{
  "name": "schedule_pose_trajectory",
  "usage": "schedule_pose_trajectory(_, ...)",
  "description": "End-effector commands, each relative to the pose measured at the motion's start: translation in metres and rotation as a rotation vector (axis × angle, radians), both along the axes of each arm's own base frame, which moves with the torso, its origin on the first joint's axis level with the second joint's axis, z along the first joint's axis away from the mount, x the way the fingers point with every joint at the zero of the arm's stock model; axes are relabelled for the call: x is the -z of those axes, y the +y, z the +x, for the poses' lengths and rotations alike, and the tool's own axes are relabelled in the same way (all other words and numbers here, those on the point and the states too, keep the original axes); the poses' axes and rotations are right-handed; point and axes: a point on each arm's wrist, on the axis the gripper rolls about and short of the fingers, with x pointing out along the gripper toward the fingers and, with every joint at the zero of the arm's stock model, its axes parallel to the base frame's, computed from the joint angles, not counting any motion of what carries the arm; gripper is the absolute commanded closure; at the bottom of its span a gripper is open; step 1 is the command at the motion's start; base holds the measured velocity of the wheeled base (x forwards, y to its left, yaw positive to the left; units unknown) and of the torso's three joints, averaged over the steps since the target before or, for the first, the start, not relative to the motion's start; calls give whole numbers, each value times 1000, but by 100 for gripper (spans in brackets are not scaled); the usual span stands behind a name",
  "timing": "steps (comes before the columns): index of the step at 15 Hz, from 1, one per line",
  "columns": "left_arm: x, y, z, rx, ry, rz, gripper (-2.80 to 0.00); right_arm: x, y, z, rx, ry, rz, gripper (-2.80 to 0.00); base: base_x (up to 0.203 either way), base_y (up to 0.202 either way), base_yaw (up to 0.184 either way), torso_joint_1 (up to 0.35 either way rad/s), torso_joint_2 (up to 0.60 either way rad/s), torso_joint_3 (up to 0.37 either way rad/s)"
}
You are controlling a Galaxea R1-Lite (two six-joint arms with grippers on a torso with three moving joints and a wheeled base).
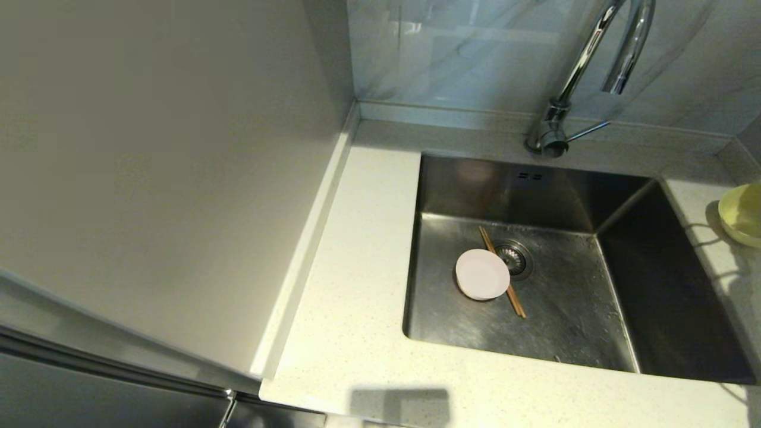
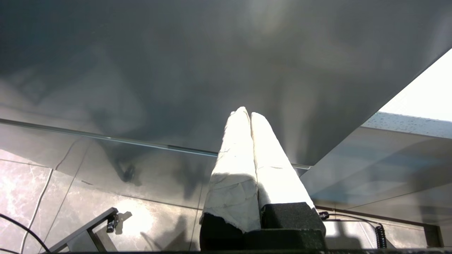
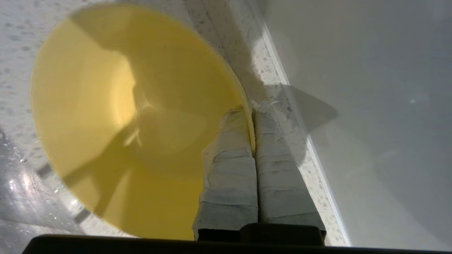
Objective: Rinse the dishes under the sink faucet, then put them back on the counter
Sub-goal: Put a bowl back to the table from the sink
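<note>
place: home kitchen | cues: steel sink; chrome faucet; stone counter

Yellow bowl cut by edge; chopsticks partly under dish.

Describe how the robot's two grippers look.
Left gripper: two long tapering fingers wrapped in white tape, set in a black block base. Right gripper: the same build, its fingers wrapped in greyer, banded tape, on a black base.

The right gripper is closed on the rim of the yellow bowl, one finger inside and one outside, while the left gripper, fingers pressed together, hangs parked far from that bowl.
</note>
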Motion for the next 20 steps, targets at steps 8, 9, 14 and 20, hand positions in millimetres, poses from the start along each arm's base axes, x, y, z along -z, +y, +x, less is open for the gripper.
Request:
schedule_pose_trajectory(8, 0, 0, 0, -1, -3, -1, 0, 1, 9, -10, -27, -8, 173, 0, 0, 0, 0, 0, 0, 0)
schedule_pose_trajectory(9, 0, 0, 0, -1, -3, -1, 0, 1, 9, -9, -28, -11, 170, 0, 0, 0, 0, 0, 0, 0)
schedule_pose_trajectory(14, 0, 0, 0, -1, -3, -1, 0, -3, 10, -10, -31, -26, 161, 0, 0, 0, 0, 0, 0, 0)
schedule_pose_trajectory(20, 0, 0, 0, -1, -3, -1, 0, 2, 8, -9, -28, -13, 166, 0, 0, 0, 0, 0, 0, 0)
